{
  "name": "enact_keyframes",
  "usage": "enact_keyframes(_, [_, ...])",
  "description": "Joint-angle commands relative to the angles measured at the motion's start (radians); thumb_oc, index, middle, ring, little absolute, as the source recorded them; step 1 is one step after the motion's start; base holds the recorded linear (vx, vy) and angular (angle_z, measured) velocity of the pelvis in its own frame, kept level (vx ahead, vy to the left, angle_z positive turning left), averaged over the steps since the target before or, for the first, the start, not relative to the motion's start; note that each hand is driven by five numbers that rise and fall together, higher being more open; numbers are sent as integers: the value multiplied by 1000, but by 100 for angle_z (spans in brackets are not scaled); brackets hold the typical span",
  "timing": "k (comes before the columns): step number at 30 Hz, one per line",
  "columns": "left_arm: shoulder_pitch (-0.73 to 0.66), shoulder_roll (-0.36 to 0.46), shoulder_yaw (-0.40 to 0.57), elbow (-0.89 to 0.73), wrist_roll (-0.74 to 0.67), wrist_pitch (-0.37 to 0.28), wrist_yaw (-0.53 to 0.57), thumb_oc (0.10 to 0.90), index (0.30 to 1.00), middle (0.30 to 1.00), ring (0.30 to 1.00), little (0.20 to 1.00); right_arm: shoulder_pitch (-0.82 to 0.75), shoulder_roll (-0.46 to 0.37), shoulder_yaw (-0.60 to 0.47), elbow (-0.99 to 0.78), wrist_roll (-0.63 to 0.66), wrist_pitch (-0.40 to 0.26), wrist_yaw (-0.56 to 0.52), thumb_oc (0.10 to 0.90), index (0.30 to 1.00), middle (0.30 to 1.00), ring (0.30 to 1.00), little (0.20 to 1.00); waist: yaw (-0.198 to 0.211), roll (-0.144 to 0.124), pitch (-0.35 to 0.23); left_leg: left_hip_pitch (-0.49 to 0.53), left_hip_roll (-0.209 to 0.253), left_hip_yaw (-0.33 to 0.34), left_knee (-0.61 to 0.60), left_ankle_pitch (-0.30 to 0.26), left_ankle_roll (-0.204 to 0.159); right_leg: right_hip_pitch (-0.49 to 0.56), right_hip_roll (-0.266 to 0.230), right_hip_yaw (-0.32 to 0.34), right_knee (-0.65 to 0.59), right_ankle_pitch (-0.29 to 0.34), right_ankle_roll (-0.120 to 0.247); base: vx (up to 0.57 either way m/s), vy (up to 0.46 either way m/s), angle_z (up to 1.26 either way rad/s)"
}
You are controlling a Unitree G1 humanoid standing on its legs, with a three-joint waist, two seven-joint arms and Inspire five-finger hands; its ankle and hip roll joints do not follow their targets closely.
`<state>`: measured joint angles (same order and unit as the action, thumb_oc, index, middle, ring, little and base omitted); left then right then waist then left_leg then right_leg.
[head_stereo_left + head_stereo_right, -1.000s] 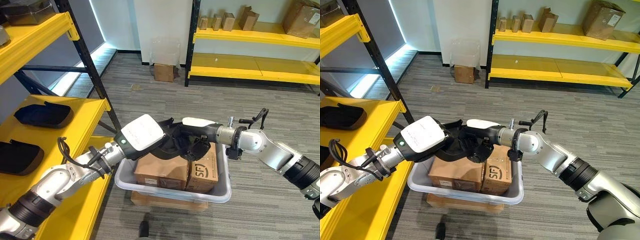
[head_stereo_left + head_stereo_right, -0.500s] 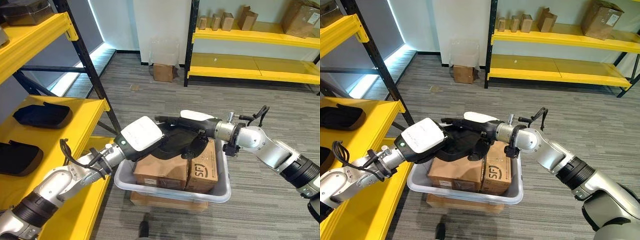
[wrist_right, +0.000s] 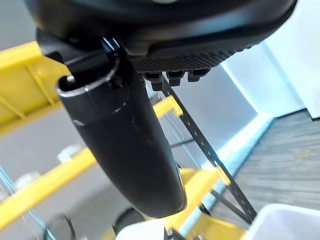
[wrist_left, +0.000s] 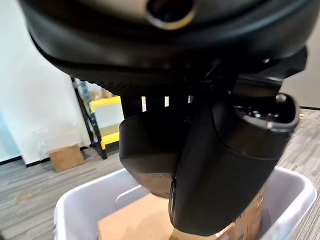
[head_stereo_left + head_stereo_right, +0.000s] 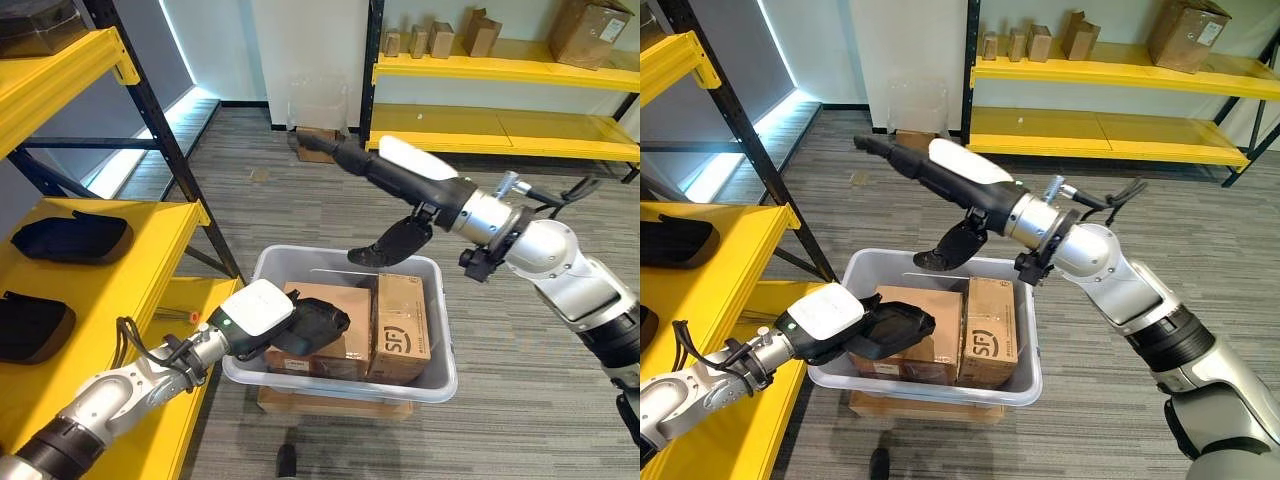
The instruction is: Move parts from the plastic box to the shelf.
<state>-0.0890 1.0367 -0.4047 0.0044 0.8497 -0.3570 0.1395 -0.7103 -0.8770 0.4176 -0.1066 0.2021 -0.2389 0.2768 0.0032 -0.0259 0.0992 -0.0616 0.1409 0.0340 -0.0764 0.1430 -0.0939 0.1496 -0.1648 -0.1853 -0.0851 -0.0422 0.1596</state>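
The left hand [image 5: 262,318] curls around a black part [image 5: 312,325] just above the cardboard boxes [image 5: 398,312] in the plastic box [image 5: 440,372], apparently gripping it. The right hand [image 5: 400,175] hovers above, fingers straight. The shelf [image 5: 150,260] stands left.

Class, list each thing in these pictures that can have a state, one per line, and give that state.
Left hand: curled round a black part, low over the boxes.
Right hand: open, raised above the bin, holding nothing.
Plastic bin: holds two cardboard boxes, closed.
Shelf: two black parts lie on it.
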Motion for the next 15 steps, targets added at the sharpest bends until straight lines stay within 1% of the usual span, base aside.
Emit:
enact_keyframes(1, [-29,46,170,-18,-28,13,99,400,300,300,300,300,44,-41,-125,-87,157,-96,-53,900,1000,1000,1000,1000,-24,-67,-98,15,83,33,12,-68,-37,36,-27,18,26,-62,14,-1,5,-3])
enact_keyframes(4, [12,54,209,7,-34,16,102,400,300,300,300,300,129,-83,-196,-129,194,-112,-36,900,1000,1000,1000,1000,-35,-59,-98,16,81,35,12,-67,-37,33,-28,20,29,-62,16,1,0,-10])
enact_keyframes(5, [39,49,230,25,-39,18,107,400,300,300,300,300,197,-92,-242,-147,214,-115,-23,900,1000,1000,1000,1000,-39,-56,-100,17,80,38,12,-67,-37,32,-29,22,30,-61,17,1,4,-5])
enact_keyframes(6, [40,49,229,26,-38,17,109,400,300,300,300,300,203,-92,-247,-151,215,-115,-22,900,1000,1000,1000,1000,-38,-56,-101,17,80,38,12,-67,-37,32,-29,22,30,-61,17,0,0,0])
enact_keyframes(9, [88,43,281,28,-42,21,116,400,300,300,300,300,311,-98,-329,-171,236,-118,-15,900,1000,1000,1000,1000,-43,-50,-102,20,81,42,9,-66,-38,31,-29,23,28,-59,19,-3,-6,-5])
enact_keyframes(11, [119,35,323,13,-47,22,124,400,300,300,300,300,387,-85,-379,-174,243,-120,-15,900,1000,1000,1000,1000,-48,-44,-101,22,81,45,7,-65,-39,29,-31,24,27,-57,20,0,0,0])
enact_keyframes(13, [179,-2,413,-25,-72,22,143,400,300,300,300,300,506,-46,-455,-177,246,-118,-13,900,1000,1000,1000,1000,-50,-38,-104,23,82,49,4,-63,-41,28,-33,24,25,-55,21,-2,-9,-2])
enact_keyframes(14, [188,-1,419,-31,-73,21,141,400,300,300,300,300,512,-45,-459,-182,246,-118,-12,900,1000,1000,1000,1000,-50,-39,-105,23,82,49,4,-63,-41,28,-33,24,25,-56,21,-5,-30,-5])
enact_keyframes(15, [219,-49,483,-55,-113,21,157,400,300,300,300,300,575,-5,-492,-170,234,-118,-25,900,1000,1000,1000,1000,-50,-33,-105,23,81,49,4,-62,-41,28,-33,24,26,-57,20,0,-25,-7])
